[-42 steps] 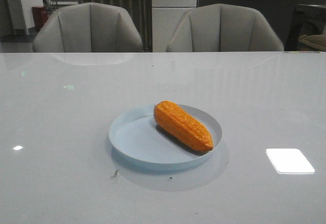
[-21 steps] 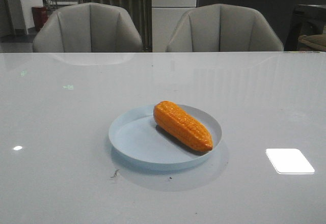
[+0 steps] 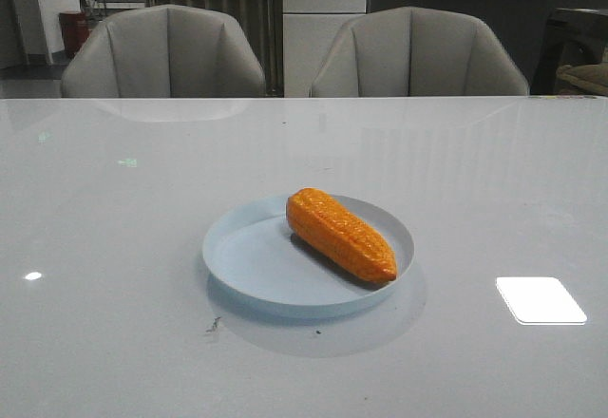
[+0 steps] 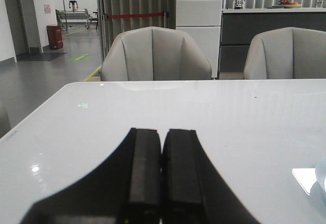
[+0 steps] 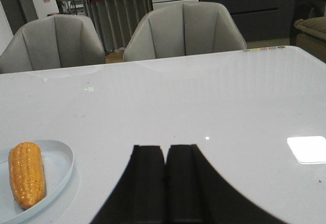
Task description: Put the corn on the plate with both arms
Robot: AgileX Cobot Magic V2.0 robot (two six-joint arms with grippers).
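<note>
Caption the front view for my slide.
Orange corn cob lying diagonally on a pale blue plate on the white table.

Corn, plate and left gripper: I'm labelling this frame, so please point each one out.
corn (image 3: 341, 235): front view, middle of the cob's kernel rows.
plate (image 3: 249, 258): front view, bare floor left of the cob.
left gripper (image 4: 162, 155): left wrist view, seam between the closed fingers.

I see corn (image 3: 341, 234): glossy, bumpy, plastic-looking | plate (image 3: 249, 271): smooth, glossy | table (image 3: 114, 199): smooth, mirror-glossy | chairs (image 3: 163, 52): matt, leather-like upholstery | gripper fingers (image 4: 145, 168): matt black
</note>
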